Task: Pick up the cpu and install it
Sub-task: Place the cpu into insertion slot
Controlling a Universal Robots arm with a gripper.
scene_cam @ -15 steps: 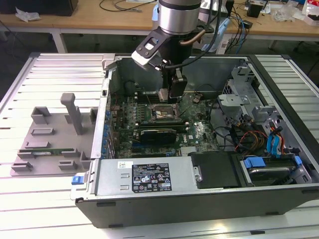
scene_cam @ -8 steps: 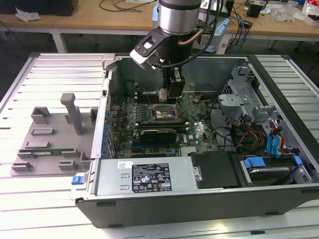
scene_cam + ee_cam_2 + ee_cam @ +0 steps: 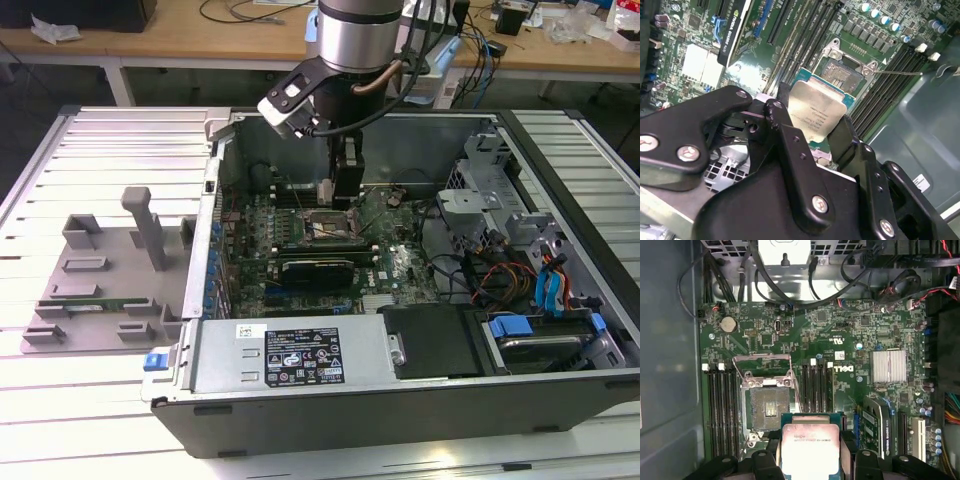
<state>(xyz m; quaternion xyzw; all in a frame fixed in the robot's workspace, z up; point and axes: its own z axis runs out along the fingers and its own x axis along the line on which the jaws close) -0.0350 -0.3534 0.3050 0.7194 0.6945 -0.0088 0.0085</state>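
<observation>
Evidently lifted, the cpu (image 3: 810,442) sat clamped in the pincer (image 3: 812,122), hovering near the open socket (image 3: 769,407) on the motherboard (image 3: 840,325), inside the case (image 3: 400,385) lying on the surface (image 3: 100,140).

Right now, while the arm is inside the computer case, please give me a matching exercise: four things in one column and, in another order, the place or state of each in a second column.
Things:
1. cpu
2. socket
3. graphics card
4. grey tray

Places or states:
A. open and empty
B. lying on the table outside the case, at the exterior view's left
C. held in the gripper above the motherboard
D. plugged into a motherboard slot

Pairs: 1-C; 2-A; 3-D; 4-B
</observation>
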